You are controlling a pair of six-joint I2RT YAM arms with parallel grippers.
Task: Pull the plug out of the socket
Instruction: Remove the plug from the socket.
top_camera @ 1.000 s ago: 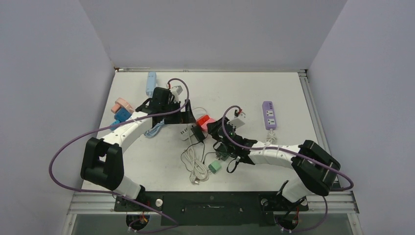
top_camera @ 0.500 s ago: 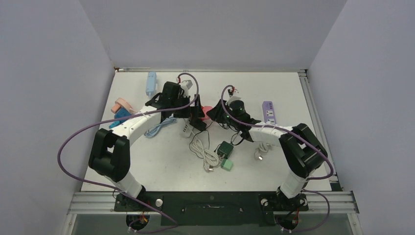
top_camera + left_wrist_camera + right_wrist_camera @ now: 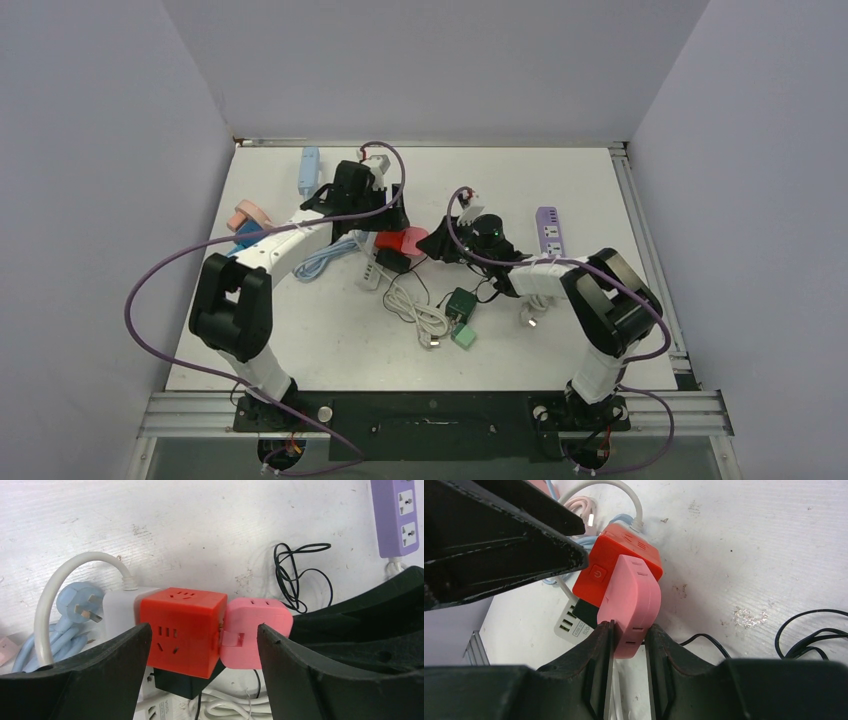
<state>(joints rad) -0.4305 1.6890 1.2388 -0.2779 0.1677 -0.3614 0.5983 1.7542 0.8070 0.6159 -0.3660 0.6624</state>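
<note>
A red cube socket [image 3: 388,241] lies mid-table with a pink plug [image 3: 413,240] pushed into its right side. In the left wrist view the red socket [image 3: 182,630] and pink plug [image 3: 255,632] sit joined between my left gripper's [image 3: 204,630] wide-open fingers, which flank the pair. My left gripper [image 3: 390,222] hangs over the socket from the back left. My right gripper [image 3: 629,630] is shut on the pink plug's [image 3: 631,600] near end, with the red socket [image 3: 609,567] beyond it. In the top view the right gripper [image 3: 432,245] comes in from the right.
A white USB strip [image 3: 372,270] and a black adapter lie under the socket. A coiled white cable [image 3: 415,310] and green adapters [image 3: 462,308] lie in front. A purple strip [image 3: 549,234] lies to the right, a light blue strip [image 3: 309,170] at the back left, and pink and blue plugs [image 3: 245,225] at the left edge.
My right gripper moved a little, still closed on the pink plug. My left gripper shifted toward the back over the red socket. The green adapters slid right.
</note>
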